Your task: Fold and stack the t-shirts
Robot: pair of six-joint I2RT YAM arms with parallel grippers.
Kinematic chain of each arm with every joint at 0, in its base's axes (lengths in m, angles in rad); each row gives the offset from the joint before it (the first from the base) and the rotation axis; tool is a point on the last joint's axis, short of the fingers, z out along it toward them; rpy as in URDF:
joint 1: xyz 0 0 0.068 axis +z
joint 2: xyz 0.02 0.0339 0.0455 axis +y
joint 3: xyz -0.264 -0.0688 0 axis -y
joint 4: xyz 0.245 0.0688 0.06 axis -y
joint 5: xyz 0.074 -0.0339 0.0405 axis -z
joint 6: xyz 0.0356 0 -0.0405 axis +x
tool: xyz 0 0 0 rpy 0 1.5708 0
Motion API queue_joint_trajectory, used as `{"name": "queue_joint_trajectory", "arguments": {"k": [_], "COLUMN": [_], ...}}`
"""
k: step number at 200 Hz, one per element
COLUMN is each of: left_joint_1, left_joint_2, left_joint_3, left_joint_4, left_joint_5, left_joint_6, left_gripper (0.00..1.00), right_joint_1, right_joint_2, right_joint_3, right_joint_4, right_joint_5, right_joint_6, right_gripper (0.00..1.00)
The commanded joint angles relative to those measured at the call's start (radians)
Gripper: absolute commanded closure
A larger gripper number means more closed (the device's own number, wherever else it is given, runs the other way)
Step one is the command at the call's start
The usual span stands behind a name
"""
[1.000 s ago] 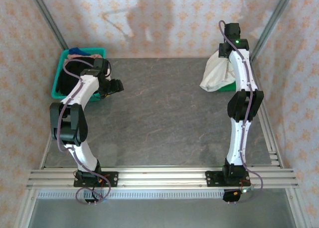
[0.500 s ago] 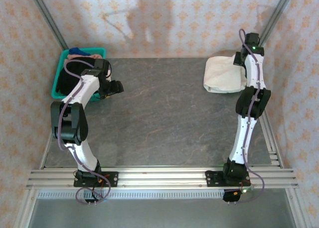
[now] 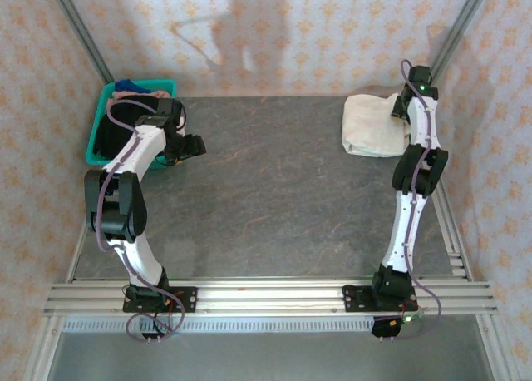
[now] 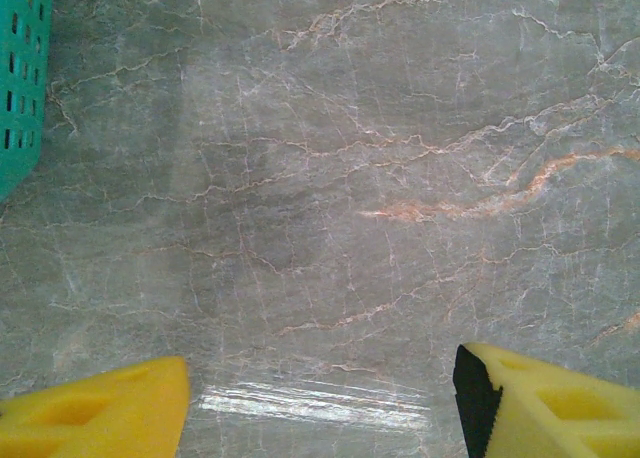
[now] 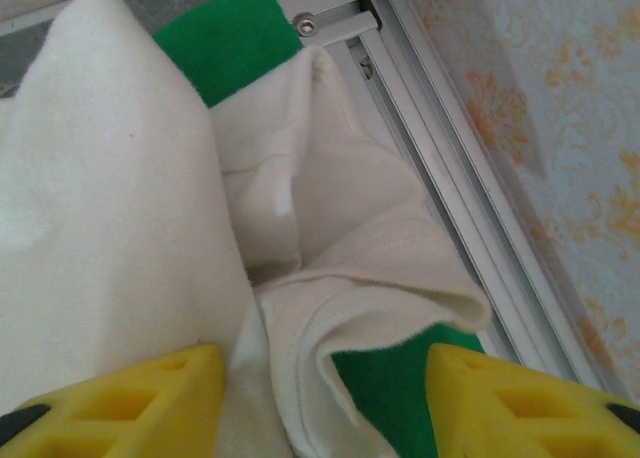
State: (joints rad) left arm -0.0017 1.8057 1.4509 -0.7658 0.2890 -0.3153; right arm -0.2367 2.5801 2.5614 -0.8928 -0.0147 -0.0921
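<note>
Teal basket [image 3: 98, 123]: far left corner of surface [image 3: 266, 198]. Holds bunched cloth [image 3: 143, 88], blue and tan; black cloth fills the rest.
Left claw [image 4: 322, 398]: just right of basket, fingers spread over bare marbled surface, nothing between them.
Cream t-shirt [image 5: 110, 178]: folded, far right corner, lying on green t-shirt [image 5: 235, 33], which peeks out beside aluminium rail [image 5: 440, 178].
Right claw [image 5: 322, 378]: over cream t-shirt's right edge, fingers spread, cloth loose beneath.
</note>
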Motion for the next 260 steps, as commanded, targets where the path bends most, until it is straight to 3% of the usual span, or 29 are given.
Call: {"name": "queue_joint_trajectory", "arguments": {"k": [1, 29, 64, 81, 106, 154, 219, 260], "left_joint_1": [0.000, -0.009, -0.017, -0.017, -0.018, -0.018, -0.017, -0.015], "left_joint_2": [-0.029, -0.087, -0.183, -0.228, -0.279, -0.287, -0.310, -0.297], "left_joint_3": [-0.024, -0.060, -0.121, -0.153, -0.203, -0.232, -0.257, -0.266], "left_joint_4": [-0.002, 0.033, 0.093, 0.121, 0.148, 0.151, 0.134, 0.139], "left_joint_5": [0.024, 0.051, 0.055, 0.062, 0.059, 0.058, 0.026, 0.033], "left_joint_6": [-0.014, -0.024, -0.038, -0.049, -0.055, -0.048, -0.035, -0.032], "left_gripper": [0.28, 0.21, 0.16, 0.15, 0.14, 0.14, 0.13, 0.13], "right_joint_1": [0.015, 0.051, 0.074, 0.070, 0.045, 0.029, 0.005, 0.000], "right_joint_2": [-0.183, -0.330, -0.356, -0.306, -0.244, -0.253, -0.260, -0.274], "right_joint_3": [-0.108, -0.370, -0.548, -0.554, -0.531, -0.493, -0.513, -0.575], "right_joint_4": [-0.010, 0.142, 0.246, 0.240, 0.204, 0.152, 0.134, 0.130], "right_joint_5": [-0.020, 0.045, 0.045, 0.065, 0.089, -0.003, -0.037, -0.012], "right_joint_6": [0.072, 0.107, 0.165, 0.190, 0.214, 0.212, 0.225, 0.231], "right_gripper": [0.38, 0.37, 0.40, 0.51, 0.52, 0.47, 0.43, 0.36]}}
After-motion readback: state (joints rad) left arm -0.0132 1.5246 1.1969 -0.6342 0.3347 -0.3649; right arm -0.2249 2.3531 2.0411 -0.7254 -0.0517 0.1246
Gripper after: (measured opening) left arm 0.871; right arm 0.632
